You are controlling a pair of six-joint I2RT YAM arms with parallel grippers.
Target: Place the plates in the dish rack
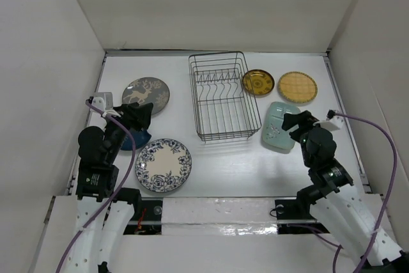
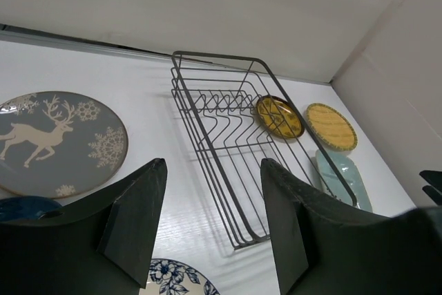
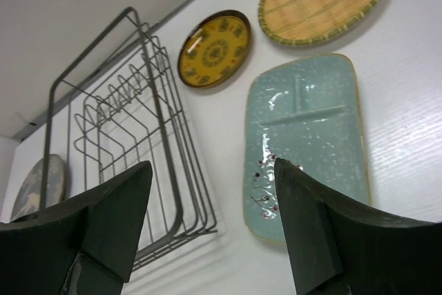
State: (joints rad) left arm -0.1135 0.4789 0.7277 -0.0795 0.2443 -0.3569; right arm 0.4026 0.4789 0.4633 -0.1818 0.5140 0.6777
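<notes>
Fingers [image 1: 146,114] on both our arms stand wide and hold nothing. From above, our left gripper [image 1: 142,117] hangs over the near left of the table [image 1: 255,164], between the deer plate [image 1: 146,94] and the floral plate [image 1: 163,165], with the blue plate [image 1: 135,140] half hidden beneath it. We judge it is poised to choose among these three. Our right gripper [image 1: 291,121] hovers over the green plate [image 1: 276,135], probably its first pick. The rack [image 1: 219,96] sits mid-table between the two groups, with no plate in it, so either arm can reach it. The amber plate [image 1: 257,82] and yellow plate [image 1: 297,87] lie flat to its right.

In the left wrist view our fingers spread wide, with only the tabletop, the rack's near corner and the floral plate's edge between them. They touch nothing, and the deer plate lies off to the left.

In the right wrist view the fingers gape just as wide, framing the rack's side and the green plate's near end, clear of both.
</notes>
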